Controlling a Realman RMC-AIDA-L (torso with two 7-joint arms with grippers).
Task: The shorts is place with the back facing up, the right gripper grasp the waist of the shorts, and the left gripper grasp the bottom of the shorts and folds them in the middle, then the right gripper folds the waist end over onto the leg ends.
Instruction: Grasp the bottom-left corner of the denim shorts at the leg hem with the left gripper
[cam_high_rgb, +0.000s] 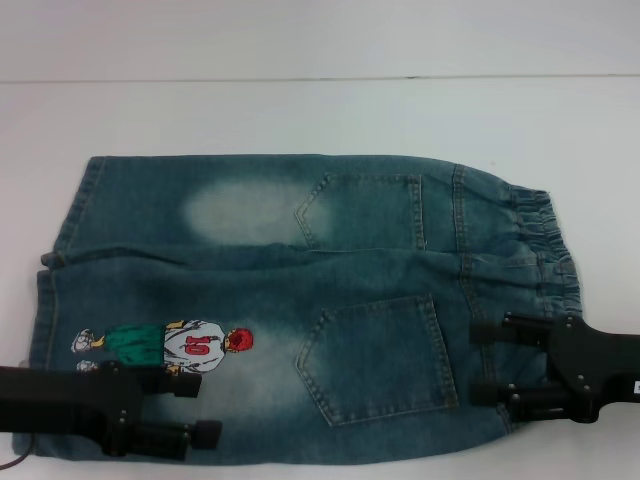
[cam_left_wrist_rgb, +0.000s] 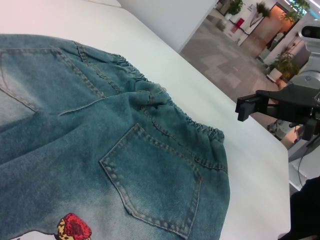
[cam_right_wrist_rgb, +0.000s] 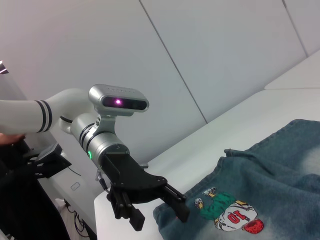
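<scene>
The faded blue-green denim shorts (cam_high_rgb: 300, 300) lie flat on the white table, back pockets up. The elastic waist (cam_high_rgb: 545, 250) is at the right. The bottom of the shorts (cam_high_rgb: 60, 250), with its two leg ends, is at the left. The embroidered figure (cam_high_rgb: 165, 345) sits on the near leg. My left gripper (cam_high_rgb: 200, 408) is open over the near leg just below the figure, also visible as the left gripper (cam_right_wrist_rgb: 160, 218). My right gripper (cam_high_rgb: 482, 361) is open over the near waist end beside the back pocket (cam_high_rgb: 375, 355). It appears again as the right gripper (cam_left_wrist_rgb: 248, 106), off the waistband.
The white table (cam_high_rgb: 320, 110) has bare surface beyond the shorts and to both sides. Its near edge runs close under both arms. In the wrist views there is a floor drop past the table edge (cam_left_wrist_rgb: 280, 145) and a white wall (cam_right_wrist_rgb: 150, 50) behind the left arm.
</scene>
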